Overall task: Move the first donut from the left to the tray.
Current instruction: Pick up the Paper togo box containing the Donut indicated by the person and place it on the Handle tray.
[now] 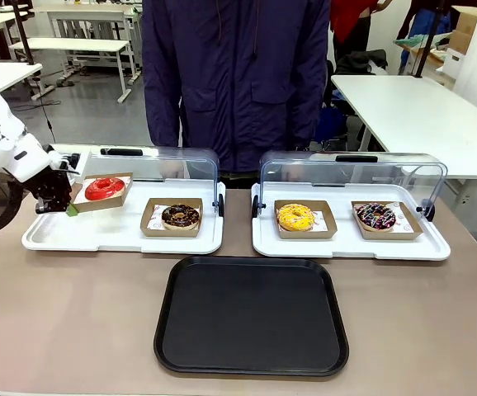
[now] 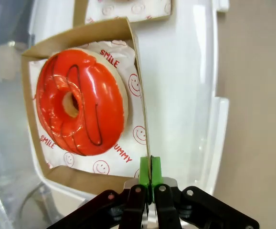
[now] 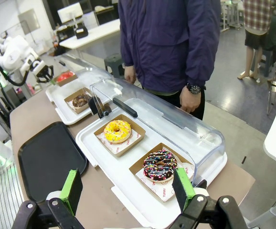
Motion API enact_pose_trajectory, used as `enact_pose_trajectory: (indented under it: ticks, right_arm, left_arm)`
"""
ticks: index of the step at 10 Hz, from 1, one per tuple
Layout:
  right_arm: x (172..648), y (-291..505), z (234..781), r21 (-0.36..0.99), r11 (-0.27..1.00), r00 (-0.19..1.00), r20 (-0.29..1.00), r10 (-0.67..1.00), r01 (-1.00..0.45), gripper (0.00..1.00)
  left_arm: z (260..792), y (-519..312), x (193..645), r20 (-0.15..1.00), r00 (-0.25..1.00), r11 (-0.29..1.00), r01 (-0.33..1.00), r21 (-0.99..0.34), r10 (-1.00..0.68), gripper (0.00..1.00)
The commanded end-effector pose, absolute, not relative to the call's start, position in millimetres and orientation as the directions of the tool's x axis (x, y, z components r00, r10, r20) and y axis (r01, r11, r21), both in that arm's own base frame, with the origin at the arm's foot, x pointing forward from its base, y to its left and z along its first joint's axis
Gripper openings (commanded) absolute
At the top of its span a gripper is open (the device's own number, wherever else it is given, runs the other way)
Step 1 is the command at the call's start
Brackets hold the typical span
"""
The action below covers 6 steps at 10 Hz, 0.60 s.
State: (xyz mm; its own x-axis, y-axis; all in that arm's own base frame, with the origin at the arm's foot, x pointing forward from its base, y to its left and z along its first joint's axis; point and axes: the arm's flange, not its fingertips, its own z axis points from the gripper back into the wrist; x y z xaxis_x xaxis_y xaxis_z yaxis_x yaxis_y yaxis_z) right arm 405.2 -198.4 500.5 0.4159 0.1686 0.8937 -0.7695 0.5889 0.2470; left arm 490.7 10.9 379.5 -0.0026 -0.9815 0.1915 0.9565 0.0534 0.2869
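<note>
Beige tabletop (image 1: pixel 73 313) is shared with a person in a dark jacket (image 1: pixel 237 74) standing at the far side. 2 white trays (image 1: pixel 123 235) with raised clear lids are laid side by side, and 4 donuts in brown cardboard holders are counted across them: the red-iced donut (image 1: pixel 105 187), a chocolate donut (image 1: pixel 180 216), a yellow donut (image 1: pixel 295 217) and a sprinkled chocolate donut (image 1: pixel 376 216). 1 black tray (image 1: pixel 252 315) is placed in front of them, nearer the robot.

At the left, the left arm is reached in low over the left white tray's outer end. The left gripper (image 2: pixel 150 168) is clenched on the wall of the red donut's cardboard holder (image 2: pixel 140 90), which is tilted, its gripped edge lower, at the left white tray's left end, well apart from the black tray.

At the right, the right gripper (image 3: pixel 128 188) is held above the table's right end with its jaws spread, nothing between them.
</note>
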Motion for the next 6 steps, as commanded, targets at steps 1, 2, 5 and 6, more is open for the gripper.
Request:
enact_pose_trajectory:
  ticks: [1,2,5,6]
  right_arm:
    - [404,-196,501,0.237,0.587,0.398,0.904,0.16,-0.774,1.0]
    - [404,-196,501,0.237,0.587,0.398,0.904,0.16,-0.774,1.0]
    - [404,-196,501,0.237,0.587,0.398,0.904,0.16,-0.774,1.0]
    - [404,-196,501,0.237,0.587,0.398,0.904,0.16,-0.774,1.0]
  left_arm:
    - [396,-3,456,0.193,-0.049,0.017,0.945,0.327,-0.98,0.02]
    - [403,-18,442,0.2,-0.067,-0.002,0.951,0.31,-0.977,0.02]
    - [403,-75,390,0.199,-0.076,-0.017,0.959,0.284,-0.977,0.02]
    - [399,-93,374,0.197,-0.105,-0.046,0.958,0.284,-0.975,0.02]
